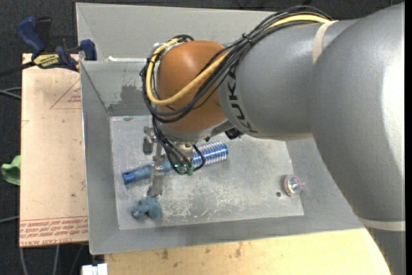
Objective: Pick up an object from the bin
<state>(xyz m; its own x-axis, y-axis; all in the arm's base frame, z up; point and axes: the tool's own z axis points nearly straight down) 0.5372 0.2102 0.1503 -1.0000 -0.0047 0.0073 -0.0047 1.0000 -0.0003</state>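
Gripper (155, 185) is down at the left of the bin (244, 198) floor, right against a short blue tube (135, 175). Open or closed, I can't tell. Grey-blue lump (147, 209) is just in front. I'd centre over the tube first and keep clear of the lump.

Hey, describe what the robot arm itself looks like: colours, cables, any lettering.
The arm is thick, rounded and silver-grey, with black KUKA lettering. A smooth orange dome cover caps the wrist. Black and yellow cables loop over it. The hand below is small, slim grey metal.
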